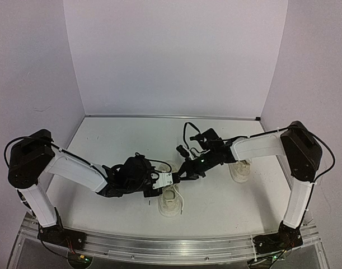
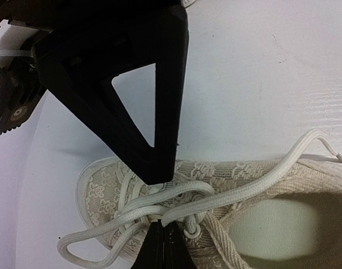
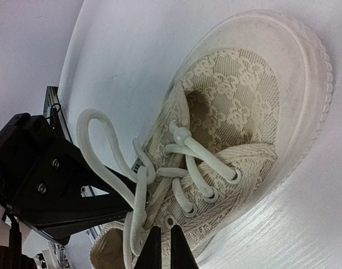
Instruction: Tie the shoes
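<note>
Nearest our bases, one shoe (image 1: 169, 200) sits on the table (image 1: 215, 193); our left gripper (image 2: 159, 204) pinches its laces (image 2: 176, 207), fingers shut. Our right gripper (image 3: 161, 246) is slightly open beside them, while the second shoe (image 1: 240, 168) rests farther right.

Both arms reach inward low, left gripper (image 1: 169, 180) and right gripper (image 1: 184, 171) nearly meeting, left jaws shut, right jaws slightly apart.

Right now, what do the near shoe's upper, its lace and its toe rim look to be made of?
Upper: seemingly woven cream lace fabric, matte, with a floral openwork pattern. Lace: a round braided cord, probably cotton or polyester, soft white with a fine weave and a clear tip. Toe rim: looks like pale rubber, smooth and slightly glossy, ribbed along the edge. Both grippers, left and right, are at the laces.
</note>
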Controlling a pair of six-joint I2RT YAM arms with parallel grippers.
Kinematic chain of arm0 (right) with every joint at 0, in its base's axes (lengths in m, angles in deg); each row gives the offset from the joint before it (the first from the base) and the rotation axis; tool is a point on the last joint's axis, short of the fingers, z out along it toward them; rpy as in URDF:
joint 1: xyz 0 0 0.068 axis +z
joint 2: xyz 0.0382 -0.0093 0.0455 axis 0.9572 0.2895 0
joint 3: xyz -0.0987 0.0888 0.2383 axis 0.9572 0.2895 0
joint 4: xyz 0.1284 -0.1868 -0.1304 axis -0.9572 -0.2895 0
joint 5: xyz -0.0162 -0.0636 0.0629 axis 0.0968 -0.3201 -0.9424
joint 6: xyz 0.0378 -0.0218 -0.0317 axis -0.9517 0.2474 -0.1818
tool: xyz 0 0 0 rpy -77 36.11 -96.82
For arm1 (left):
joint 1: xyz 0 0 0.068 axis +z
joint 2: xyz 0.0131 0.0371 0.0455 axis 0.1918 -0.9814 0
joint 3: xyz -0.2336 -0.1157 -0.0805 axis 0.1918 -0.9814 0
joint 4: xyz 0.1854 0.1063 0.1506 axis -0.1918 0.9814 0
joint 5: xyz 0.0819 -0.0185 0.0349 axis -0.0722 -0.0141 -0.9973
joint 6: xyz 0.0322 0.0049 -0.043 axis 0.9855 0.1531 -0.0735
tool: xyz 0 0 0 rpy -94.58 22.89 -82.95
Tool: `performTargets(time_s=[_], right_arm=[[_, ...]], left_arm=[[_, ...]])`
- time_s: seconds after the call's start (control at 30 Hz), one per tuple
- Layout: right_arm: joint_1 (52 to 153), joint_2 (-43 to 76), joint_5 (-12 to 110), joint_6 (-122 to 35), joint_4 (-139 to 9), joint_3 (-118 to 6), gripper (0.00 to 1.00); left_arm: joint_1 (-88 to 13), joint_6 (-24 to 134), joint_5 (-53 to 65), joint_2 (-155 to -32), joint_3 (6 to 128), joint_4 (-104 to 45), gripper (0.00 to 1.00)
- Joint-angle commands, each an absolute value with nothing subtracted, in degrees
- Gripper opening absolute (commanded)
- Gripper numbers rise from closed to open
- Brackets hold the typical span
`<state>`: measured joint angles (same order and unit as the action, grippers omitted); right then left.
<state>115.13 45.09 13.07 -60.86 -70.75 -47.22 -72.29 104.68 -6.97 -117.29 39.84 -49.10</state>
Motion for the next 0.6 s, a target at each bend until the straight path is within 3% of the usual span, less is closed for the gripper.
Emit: performTargets(time_s=[0.0, 0.57], right_arm=[[115.9, 45.6, 13.9, -60.4, -70.9, -49.6, 0.05], [116.4, 46.1, 8.3, -60.3, -70.3, -50.1, 0.09]], left_arm=[[-72.8, 105.6, -7.3, -118.0, 42.0, -47.9, 0.00], [-73.2, 106.5, -8.1, -119.1, 42.9, -46.7, 0.00]])
